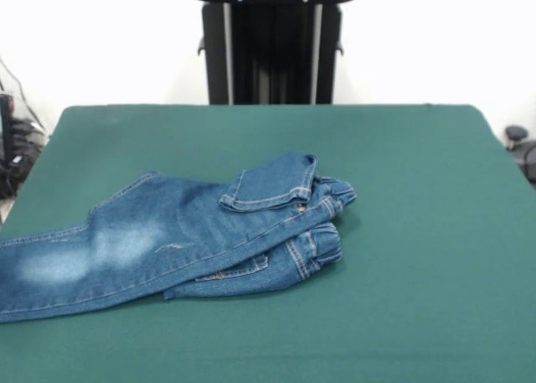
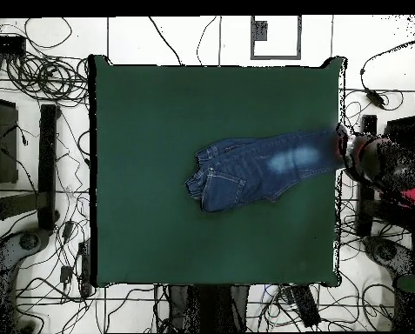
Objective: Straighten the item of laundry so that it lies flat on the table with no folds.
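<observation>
The item of laundry, a pair of blue denim jeans [image 1: 176, 240], lies on the green table [image 1: 402, 173], folded along its length with one leg on top of the other. Its waistband [image 1: 322, 219] is bunched near the table's middle, and a back part with a pocket [image 1: 272, 186] is turned over on top. The legs, with a faded pale patch, run off the left edge of the front view. From overhead the jeans [image 2: 254, 167] stretch to the table's right edge. The red and black arm's gripper [image 2: 346, 150] sits there at the leg ends. It is open, above the table.
Cables cover the floor all round the table [image 2: 158, 104] in the overhead view. Black stands [image 2: 45, 165] are on its left, and a square frame [image 2: 275, 36] lies beyond the top edge. More arm bulk [image 2: 398, 174] hangs off the right edge.
</observation>
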`<state>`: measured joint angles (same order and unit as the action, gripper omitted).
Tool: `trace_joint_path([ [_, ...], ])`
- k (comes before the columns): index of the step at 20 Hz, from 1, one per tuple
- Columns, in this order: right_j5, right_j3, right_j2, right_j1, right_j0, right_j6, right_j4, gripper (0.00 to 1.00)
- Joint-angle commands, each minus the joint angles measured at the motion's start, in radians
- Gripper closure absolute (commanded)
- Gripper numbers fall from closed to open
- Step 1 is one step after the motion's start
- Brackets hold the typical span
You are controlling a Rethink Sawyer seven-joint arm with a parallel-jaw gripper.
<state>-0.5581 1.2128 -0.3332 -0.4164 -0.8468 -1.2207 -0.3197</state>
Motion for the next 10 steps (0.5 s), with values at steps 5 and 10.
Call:
trace_joint_path([
  [5,-0.027,0.124,-0.029,0.035,0.094,-0.034,-0.054,0.00],
  [10,-0.016,0.157,-0.010,0.014,0.123,-0.091,-0.046,0.00],
])
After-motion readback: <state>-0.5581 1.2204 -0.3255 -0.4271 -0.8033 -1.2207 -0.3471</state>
